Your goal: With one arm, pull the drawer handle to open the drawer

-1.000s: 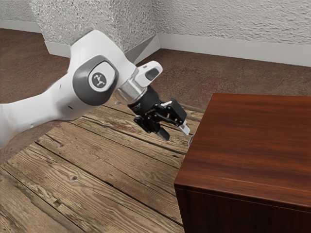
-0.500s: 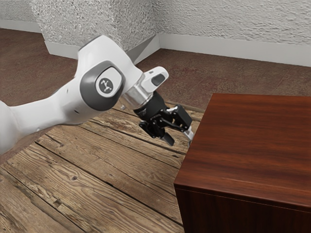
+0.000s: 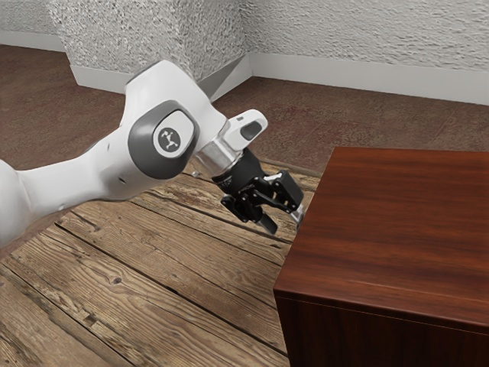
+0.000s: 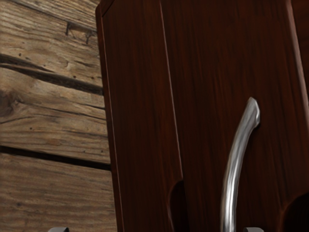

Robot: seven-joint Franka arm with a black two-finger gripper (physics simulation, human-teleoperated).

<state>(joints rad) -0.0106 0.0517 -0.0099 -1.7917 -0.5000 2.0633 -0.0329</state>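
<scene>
Nearer than before, the spread pincer flanks the drawer handle.

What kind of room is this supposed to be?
Likely a simulated bare room: white textured walls with a baseboard, rough planks, and a dark wooden cabinet with a metal handle.

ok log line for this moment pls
phase: reaching for handle | gripper: open, at front edge of cabinet | handle: silver bar on drawer front, ahead of gripper, not yet grasped
</scene>
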